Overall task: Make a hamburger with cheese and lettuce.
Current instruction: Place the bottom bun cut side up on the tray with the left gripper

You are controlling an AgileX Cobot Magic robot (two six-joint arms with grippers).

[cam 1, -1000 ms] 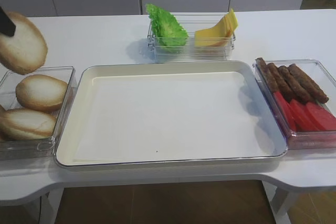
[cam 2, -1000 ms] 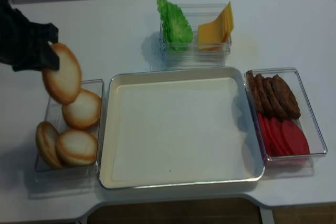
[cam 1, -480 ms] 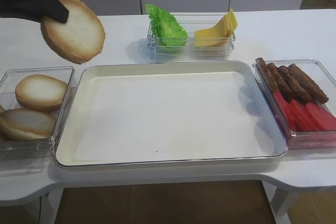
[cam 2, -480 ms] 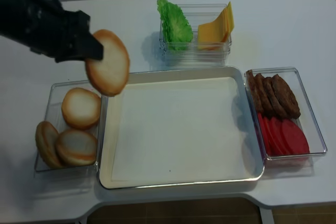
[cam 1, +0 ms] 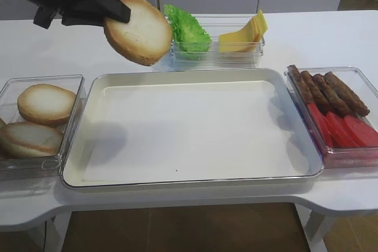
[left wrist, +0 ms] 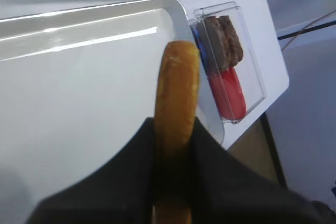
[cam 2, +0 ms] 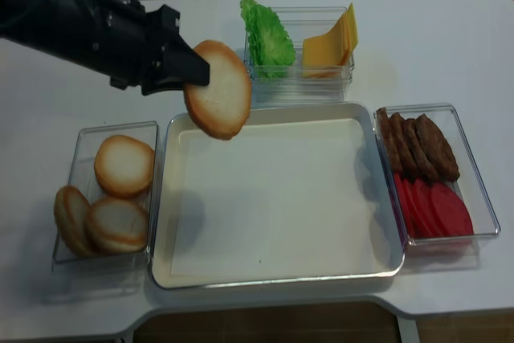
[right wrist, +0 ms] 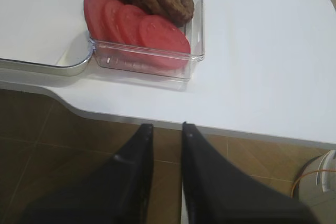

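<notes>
While the bun hangs in the air, this is how things stand:

Left hand (cam 2: pixel 189 78): clamped on the rim of the hamburger (cam 2: pixel 218 90), a single bun half carried on edge, tilted, clear of every surface.
Hamburger place: above the far left corner of the tray (cam 2: pixel 369 130), near the lettuce box; the left wrist view shows its golden crust edge-on between the dark fingers (left wrist: pixel 210 156).
Right hand (right wrist: pixel 167 127): fingers slightly apart, gripping nothing, hanging off the near edge of the tabletop (right wrist: pixel 262 51) over the brown floor, just near of the tomato box.
Lettuce (cam 2: pixel 267 38): green ruffled leaves standing in the left part of the far clear box (cam 2: pixel 321 86).
Cheese (cam 2: pixel 331 42): yellow-orange slices fanned in the right part of that same box.
Tray: wide, pale, lined, in the middle of the tabletop.
Left box (cam 2: pixel 80 138): three more bun halves (cam 2: pixel 124 165) inside.
Right box (cam 2: pixel 474 190): brown patties (cam 2: pixel 418 146) at the far end, red tomato slices (cam 2: pixel 438 210) at the near end.
</notes>
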